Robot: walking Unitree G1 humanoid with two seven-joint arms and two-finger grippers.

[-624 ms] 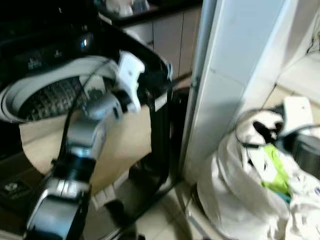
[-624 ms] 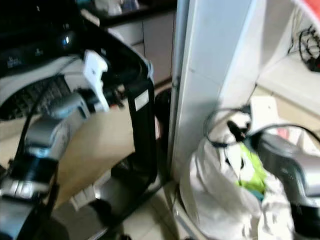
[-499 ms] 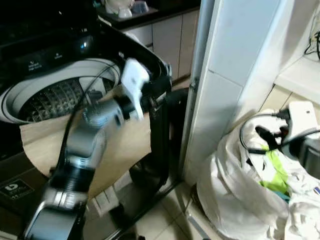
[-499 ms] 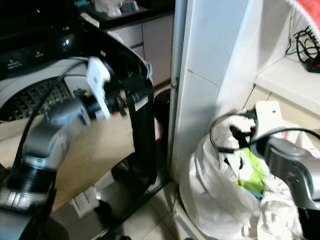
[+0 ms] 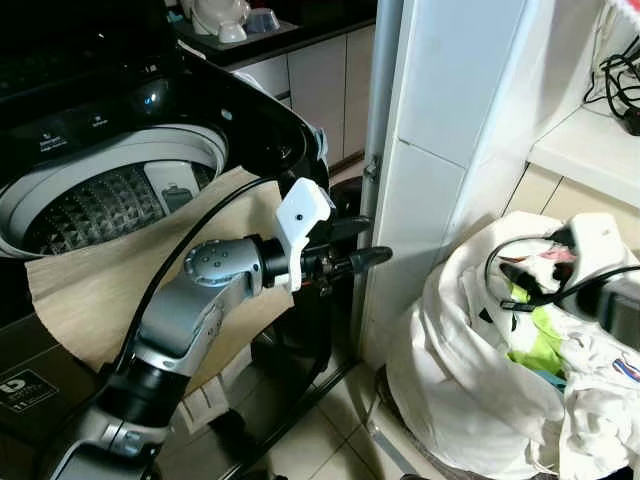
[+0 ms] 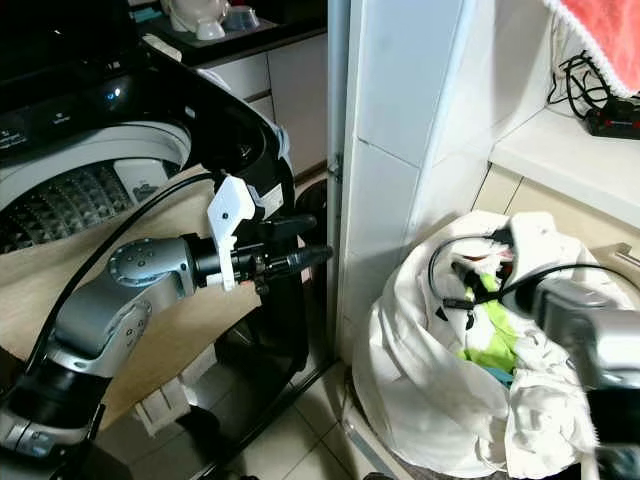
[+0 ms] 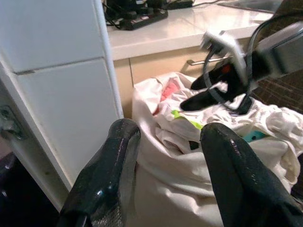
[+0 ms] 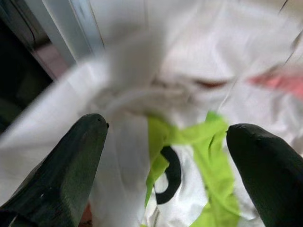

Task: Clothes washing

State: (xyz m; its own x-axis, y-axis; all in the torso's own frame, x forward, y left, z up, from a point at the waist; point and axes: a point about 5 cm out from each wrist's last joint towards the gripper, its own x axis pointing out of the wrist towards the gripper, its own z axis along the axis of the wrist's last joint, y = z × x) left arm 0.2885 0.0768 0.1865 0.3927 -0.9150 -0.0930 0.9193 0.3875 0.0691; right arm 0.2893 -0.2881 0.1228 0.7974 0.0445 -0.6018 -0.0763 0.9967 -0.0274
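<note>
Tiled floor (image 5: 330,440) carrying a white laundry bag (image 5: 470,400) heaped with clothes, set just beside a white tiled pillar (image 5: 440,150); a black top-loading washing machine (image 5: 120,130) stands on the floor, its lid open.

Motion blur is smearing the white laundry (image 8: 142,90) in the right wrist view. The right arm (image 5: 622,315) is running off the picture's edge, and the washing machine drum (image 5: 110,205) is partly hidden behind a beige cardboard sheet.
</note>
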